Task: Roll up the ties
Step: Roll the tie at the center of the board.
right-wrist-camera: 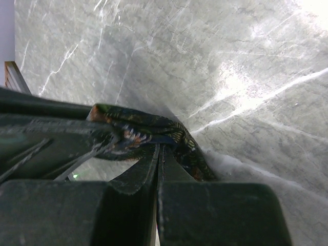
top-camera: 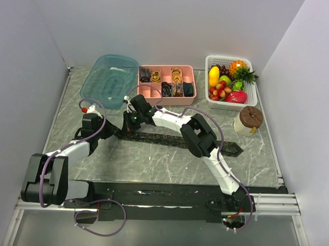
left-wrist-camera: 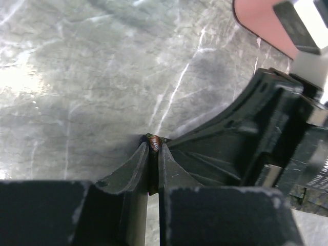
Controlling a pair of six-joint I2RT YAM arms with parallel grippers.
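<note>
One dark patterned tie [top-camera: 174, 139] lies stretched across the marble table, its wide end at the right. My two grippers meet at its left end. The left gripper [top-camera: 113, 131] is shut on a small fold of the tie [left-wrist-camera: 154, 143], which shows as a reddish striped bit between the tips. In the left wrist view, a finger [left-wrist-camera: 230, 123] of the right arm curves in beside that fold. The right gripper [top-camera: 125, 129] is shut with the tie's bunched fabric [right-wrist-camera: 154, 130] caught at its tips [right-wrist-camera: 160, 148] and draped over them. Several rolled ties [top-camera: 167, 89] sit in the pink tray [top-camera: 166, 101].
A blue plastic bin [top-camera: 109, 78] stands at the back left beside the pink tray. A white basket [top-camera: 252, 100] of toy fruit is at the back right, with a brown-lidded jar [top-camera: 248, 120] in front of it. White walls close in both sides.
</note>
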